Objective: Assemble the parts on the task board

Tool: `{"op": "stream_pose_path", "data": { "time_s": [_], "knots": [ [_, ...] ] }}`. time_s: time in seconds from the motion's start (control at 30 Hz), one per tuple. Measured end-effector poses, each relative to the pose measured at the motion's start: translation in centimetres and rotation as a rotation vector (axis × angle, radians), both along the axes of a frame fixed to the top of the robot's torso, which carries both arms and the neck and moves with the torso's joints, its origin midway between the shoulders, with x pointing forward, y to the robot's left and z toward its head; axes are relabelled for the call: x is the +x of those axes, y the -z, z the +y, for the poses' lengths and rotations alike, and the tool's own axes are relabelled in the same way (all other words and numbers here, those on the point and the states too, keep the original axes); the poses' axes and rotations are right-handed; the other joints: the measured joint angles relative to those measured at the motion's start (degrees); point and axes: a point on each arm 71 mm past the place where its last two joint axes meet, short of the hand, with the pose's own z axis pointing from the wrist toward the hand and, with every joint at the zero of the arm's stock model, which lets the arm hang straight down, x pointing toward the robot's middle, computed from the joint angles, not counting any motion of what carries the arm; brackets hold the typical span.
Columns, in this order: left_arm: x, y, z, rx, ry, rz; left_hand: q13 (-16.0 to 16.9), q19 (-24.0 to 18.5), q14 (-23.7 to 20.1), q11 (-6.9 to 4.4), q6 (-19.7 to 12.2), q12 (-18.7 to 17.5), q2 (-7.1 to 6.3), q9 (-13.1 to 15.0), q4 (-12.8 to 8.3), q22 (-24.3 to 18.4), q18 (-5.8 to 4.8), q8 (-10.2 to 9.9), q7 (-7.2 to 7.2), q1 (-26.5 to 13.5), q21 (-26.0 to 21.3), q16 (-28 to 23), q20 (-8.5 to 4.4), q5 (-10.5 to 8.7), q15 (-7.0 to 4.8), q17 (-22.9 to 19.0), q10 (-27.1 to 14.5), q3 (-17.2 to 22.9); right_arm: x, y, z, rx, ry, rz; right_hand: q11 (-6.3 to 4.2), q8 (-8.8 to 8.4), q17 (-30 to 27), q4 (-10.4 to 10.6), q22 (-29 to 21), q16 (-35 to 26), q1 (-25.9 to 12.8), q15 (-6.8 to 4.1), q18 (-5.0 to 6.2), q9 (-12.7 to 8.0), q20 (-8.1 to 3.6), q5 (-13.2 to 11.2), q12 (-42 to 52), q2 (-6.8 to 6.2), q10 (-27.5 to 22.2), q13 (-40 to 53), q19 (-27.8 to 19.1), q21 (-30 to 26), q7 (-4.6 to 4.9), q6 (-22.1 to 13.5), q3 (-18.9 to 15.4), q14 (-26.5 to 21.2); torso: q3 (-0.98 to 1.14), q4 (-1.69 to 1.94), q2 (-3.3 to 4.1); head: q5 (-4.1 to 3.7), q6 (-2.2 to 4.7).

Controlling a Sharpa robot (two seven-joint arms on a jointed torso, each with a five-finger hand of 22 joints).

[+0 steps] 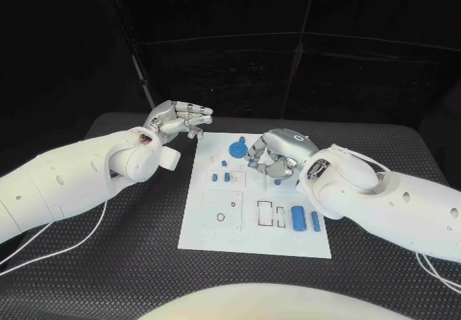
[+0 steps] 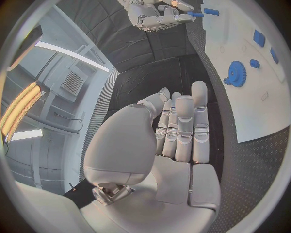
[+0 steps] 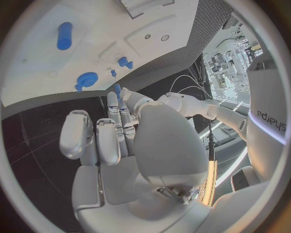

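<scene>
We see our right silver many-fingered hand [image 1: 274, 155] over the flat white rectangular task board [image 1: 252, 243], pinching a small blue peg [image 2: 195, 14], its long axis pointing across the board. Our left silver hand [image 1: 178, 121] hovers off the board's far corner, fingers curled, holding nothing.

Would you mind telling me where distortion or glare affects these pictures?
Left wrist view: fisheye bends the task board edge, and ceiling lamps glare at the rim. Right wrist view: the same bending, with a bright strip beside the right hand. Head view: evenly lit, undistorted.
</scene>
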Motion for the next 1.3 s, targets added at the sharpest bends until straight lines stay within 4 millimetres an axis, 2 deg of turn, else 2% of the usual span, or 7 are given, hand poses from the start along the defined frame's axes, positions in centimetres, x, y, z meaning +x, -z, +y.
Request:
{"op": "stream_pose_path", "data": {
  "time_s": [0.3,0.53,0.93,1.3],
  "knots": [
    [0.0,0.0,-0.8,-0.008,0.016,0.001,0.1,0.0,0.0,0.00,-0.2,0.0,0.00,0.0,0.0,0.0,0.00,-0.2,0.21,0.0,0.0,0.0,0.00,0.00,0.00,-0.1,0.0,0.0,-2.0,4.2,2.4,-0.013,-0.068,0.093,0.00,-0.01,0.0,-0.2,-0.1,0.0,0.0,0.00,0.00,-0.1,0.00,0.3,-0.2,0.00,0.0,0.0,0.0,0.0,0.00,0.0,0.2,0.0,-0.03,-0.02,0.00,1.65,-0.71],
    [0.0,0.0,-1.3,-0.013,0.027,0.001,0.1,0.0,0.0,0.13,-0.2,0.0,0.00,0.0,0.0,0.0,-0.01,-0.2,0.21,0.0,0.0,0.0,0.00,0.00,0.00,-0.2,-0.1,0.0,-2.7,5.9,3.5,-0.028,-0.098,0.123,0.00,-0.01,0.0,-0.4,-0.2,0.0,0.0,0.00,0.01,-0.1,0.00,0.3,-0.2,-0.01,0.0,-0.1,0.0,0.0,0.00,0.0,0.4,0.0,0.03,-0.10,-0.01,2.61,-1.16],
    [0.1,0.0,-1.8,-0.019,0.038,0.002,0.1,0.0,0.0,0.21,-0.2,0.0,0.00,0.0,-0.1,0.0,0.00,-0.2,0.21,0.0,0.0,0.0,0.00,0.00,0.00,-0.2,-0.2,-0.1,-3.2,7.3,4.0,-0.066,-0.123,0.143,0.01,-0.22,0.0,-0.4,-0.2,0.0,0.0,0.00,0.00,-0.1,0.00,0.3,-0.2,-0.01,0.0,-0.1,0.0,0.0,-0.06,-0.1,0.4,0.0,0.05,-0.10,-0.05,4.25,-2.30],
    [0.1,0.0,-1.8,-0.020,0.041,0.004,0.1,0.0,0.0,0.21,-0.2,0.0,0.00,0.0,-0.2,-0.1,0.00,-0.2,0.21,0.0,0.0,0.0,0.00,0.00,0.00,-0.2,-0.2,-0.2,-3.3,7.6,4.0,-0.086,-0.129,0.141,0.01,-0.29,0.0,-0.4,-0.3,0.0,0.0,0.01,0.00,-0.1,0.00,0.3,-0.2,-0.01,0.0,-0.1,0.0,0.0,-0.07,-0.1,0.4,0.0,0.05,-0.14,-0.03,4.64,-2.72]
  ]
}}
